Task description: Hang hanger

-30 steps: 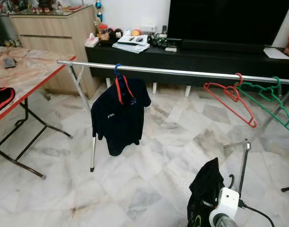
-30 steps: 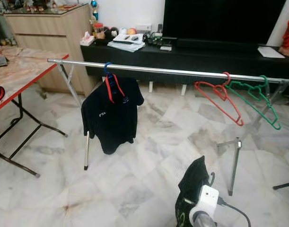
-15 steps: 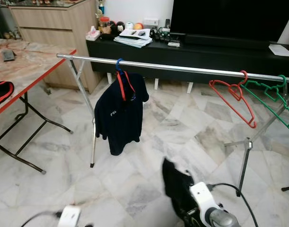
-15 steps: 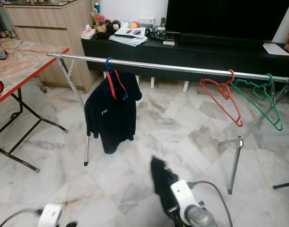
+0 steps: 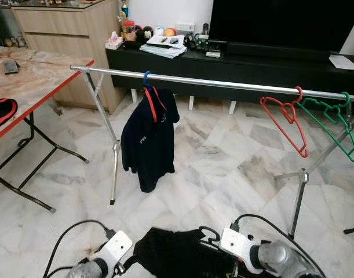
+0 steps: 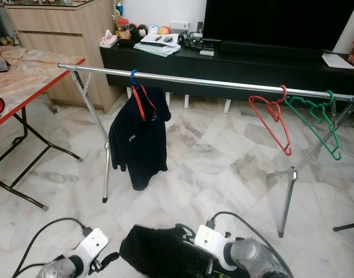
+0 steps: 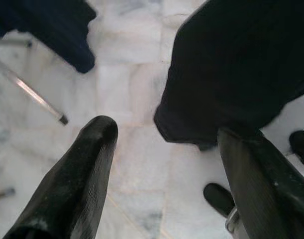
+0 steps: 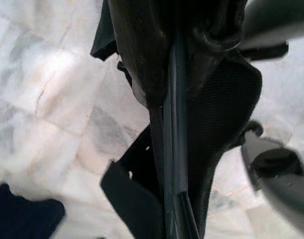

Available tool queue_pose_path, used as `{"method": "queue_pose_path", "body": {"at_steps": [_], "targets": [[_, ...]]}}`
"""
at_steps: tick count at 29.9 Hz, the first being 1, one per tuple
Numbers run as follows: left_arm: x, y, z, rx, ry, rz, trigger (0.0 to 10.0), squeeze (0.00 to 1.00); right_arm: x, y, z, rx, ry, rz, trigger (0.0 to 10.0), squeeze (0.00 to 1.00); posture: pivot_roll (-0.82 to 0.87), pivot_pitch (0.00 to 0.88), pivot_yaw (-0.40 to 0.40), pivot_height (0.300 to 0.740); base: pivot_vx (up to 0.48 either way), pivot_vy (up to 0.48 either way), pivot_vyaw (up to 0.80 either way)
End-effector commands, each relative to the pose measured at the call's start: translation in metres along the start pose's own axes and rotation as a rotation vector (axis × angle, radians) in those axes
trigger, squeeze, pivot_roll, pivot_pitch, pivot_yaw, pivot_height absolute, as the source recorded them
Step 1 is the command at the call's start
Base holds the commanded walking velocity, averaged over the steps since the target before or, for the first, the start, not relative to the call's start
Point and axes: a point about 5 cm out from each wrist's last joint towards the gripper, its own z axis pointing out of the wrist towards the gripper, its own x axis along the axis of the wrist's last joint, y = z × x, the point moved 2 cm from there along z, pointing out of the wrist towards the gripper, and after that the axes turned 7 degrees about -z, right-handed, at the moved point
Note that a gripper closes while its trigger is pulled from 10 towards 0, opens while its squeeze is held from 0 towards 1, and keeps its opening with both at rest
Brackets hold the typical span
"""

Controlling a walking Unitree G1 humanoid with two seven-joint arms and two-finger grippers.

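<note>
Just in front of the right gripper (image 8: 174, 149), a black garment (image 5: 177, 255) on a dark hanger (image 5: 208, 234) is held low, well short of the chrome rail (image 5: 223, 84) ahead and above. The right gripper's fingers are pinched tight on the hanger's thin bar, cloth bunched around them. Beside it, the left gripper (image 7: 164, 144) stands wide apart, empty, its glossy black fingers (image 7: 92, 149) reaching toward the garment's hem without touching it.

The hanging is judged barely begun: the load is in hand but not yet lifted to the rail. Far beyond the grippers, a navy shirt (image 5: 149, 142) droops from a blue hanger, and bare red (image 5: 287, 119) and green (image 5: 333, 121) plastic hangers dangle farther along. The floor (image 5: 223, 168) is polished veined marble; the garment looks soft, matte and limp.
</note>
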Motion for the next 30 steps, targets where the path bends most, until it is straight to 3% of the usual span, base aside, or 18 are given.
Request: {"method": "queue_pose_path", "body": {"at_steps": [1,10,15,22,30], "targets": [[0.004,0.005,0.001,-0.044,0.015,0.039,10.0,0.00,0.014,0.012,-0.007,0.025,0.054,-0.073,10.0,0.00,0.07,0.036,-0.056,0.740,0.000,0.000,0.00],[0.018,0.008,0.007,-0.065,0.063,0.007,10.0,0.00,0.042,0.028,-0.014,0.041,0.160,-0.174,10.0,0.00,0.06,0.032,-0.063,0.740,0.000,0.000,0.00],[0.020,0.005,0.008,-0.061,0.069,-0.052,10.0,0.00,0.052,0.031,-0.022,0.079,0.212,-0.231,10.0,0.00,0.05,0.030,-0.064,0.740,0.000,0.000,0.00],[0.024,0.001,0.010,-0.033,0.085,-0.115,10.0,0.00,0.054,0.036,-0.029,0.080,0.223,-0.260,10.0,0.00,0.04,0.029,-0.067,0.740,0.000,0.000,0.00],[0.022,-0.001,0.009,-0.030,0.071,-0.125,10.0,0.00,0.049,0.038,-0.031,0.052,0.201,-0.254,10.0,0.00,0.05,0.025,-0.067,0.740,0.000,0.000,0.00]]}}
